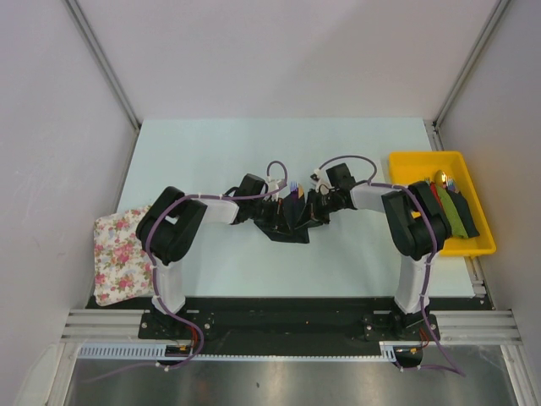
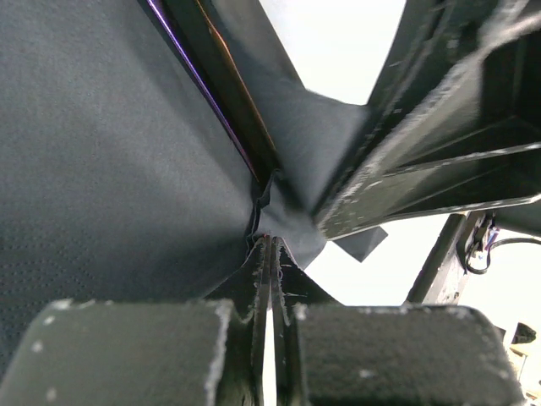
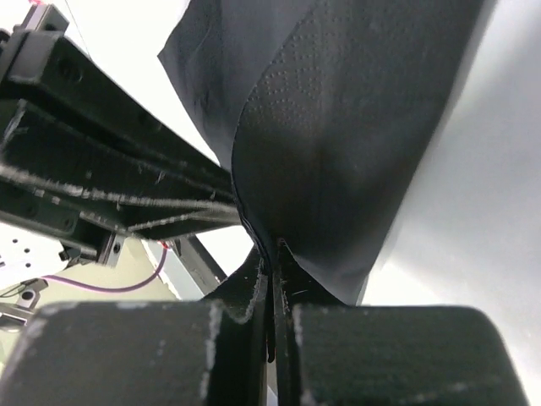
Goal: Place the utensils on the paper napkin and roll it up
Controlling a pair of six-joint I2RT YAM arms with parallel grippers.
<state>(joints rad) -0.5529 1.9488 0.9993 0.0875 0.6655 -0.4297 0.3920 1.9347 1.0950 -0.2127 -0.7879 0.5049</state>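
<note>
The black paper napkin (image 1: pixel 287 227) lies at the table's middle, between both grippers. My left gripper (image 1: pixel 292 213) is shut on a pinched fold of the napkin (image 2: pixel 127 152). A slender utensil handle (image 2: pixel 228 93) with a purple-orange sheen runs along a crease in the napkin, partly wrapped. My right gripper (image 1: pixel 311 210) is shut on the napkin's edge (image 3: pixel 338 127), close to the left gripper's fingers (image 3: pixel 101 186). The utensil's tines are visible in the top view. In the top view the arms cover most of the napkin.
A yellow tray (image 1: pixel 416 165) at the right holds red and green rolled napkins (image 1: pixel 454 211) with gold cutlery. A floral pink-white cloth (image 1: pixel 118 254) lies at the table's left front. The table (image 1: pixel 254 152) is pale blue with walls around.
</note>
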